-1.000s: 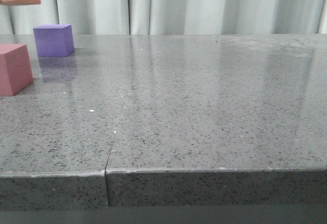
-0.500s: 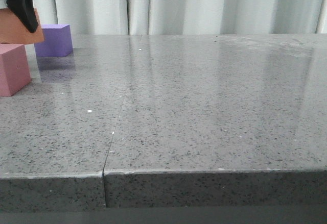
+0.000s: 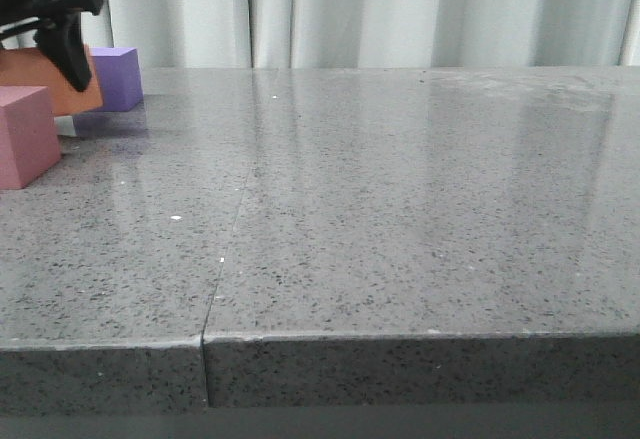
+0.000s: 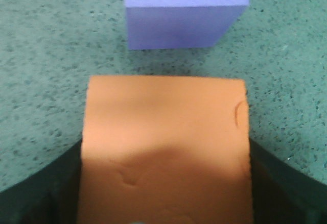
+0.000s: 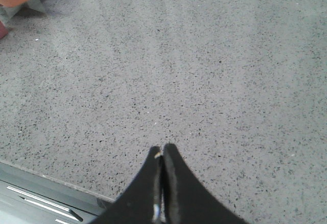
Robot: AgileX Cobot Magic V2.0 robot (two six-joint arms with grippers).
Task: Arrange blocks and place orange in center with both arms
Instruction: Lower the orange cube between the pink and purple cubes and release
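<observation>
Left gripper (image 3: 55,44) clamped on orange cube (image 4: 166,147), black fingers (image 4: 283,183) pressed on both sides. Cube held at far left of grey speckled tabletop (image 3: 400,209), just above surface, between purple cube (image 3: 120,77) behind and pink-red cube (image 3: 25,134) nearer. Right gripper (image 5: 162,152) fully closed, fingertips touching, nothing held, over bare tabletop near front edge.

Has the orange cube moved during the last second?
Yes. The orange cube, held by the left gripper, has come down against the fixed pink-red cube and now overlaps the purple cube.
</observation>
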